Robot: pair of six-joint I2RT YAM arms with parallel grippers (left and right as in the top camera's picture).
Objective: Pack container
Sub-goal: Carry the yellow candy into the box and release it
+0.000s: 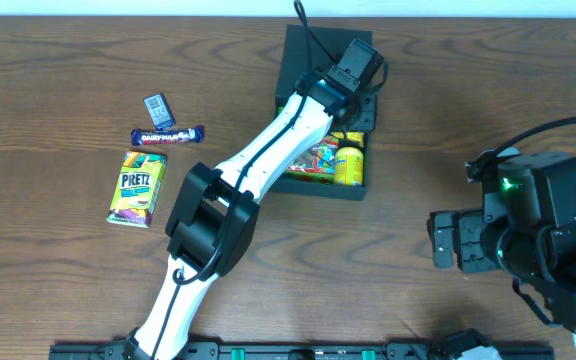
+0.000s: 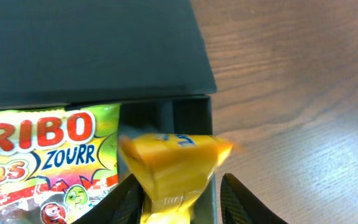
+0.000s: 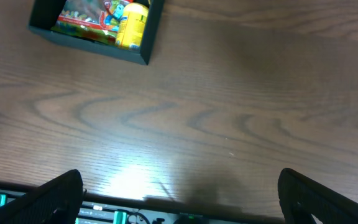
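Observation:
The container (image 1: 320,189) is a dark charcoal box standing open at the back centre, its flap lid (image 2: 92,50) folded back. It holds a Haribo bag (image 1: 318,160) and a yellow packet (image 1: 349,165). My left gripper (image 1: 354,98) reaches over the box. In the left wrist view its fingers (image 2: 182,208) are spread around the yellow packet (image 2: 173,165), which sits in the box's right corner beside the Haribo bag (image 2: 42,149). There is a gap at the right finger. My right gripper (image 1: 444,240) is open and empty (image 3: 182,193) over bare table. The box (image 3: 86,46) shows far off in its view.
On the left of the table lie a Pretz box (image 1: 136,187), a Dairy Milk bar (image 1: 168,135) and a small dark packet (image 1: 158,106). The left arm stretches diagonally from the front edge to the box.

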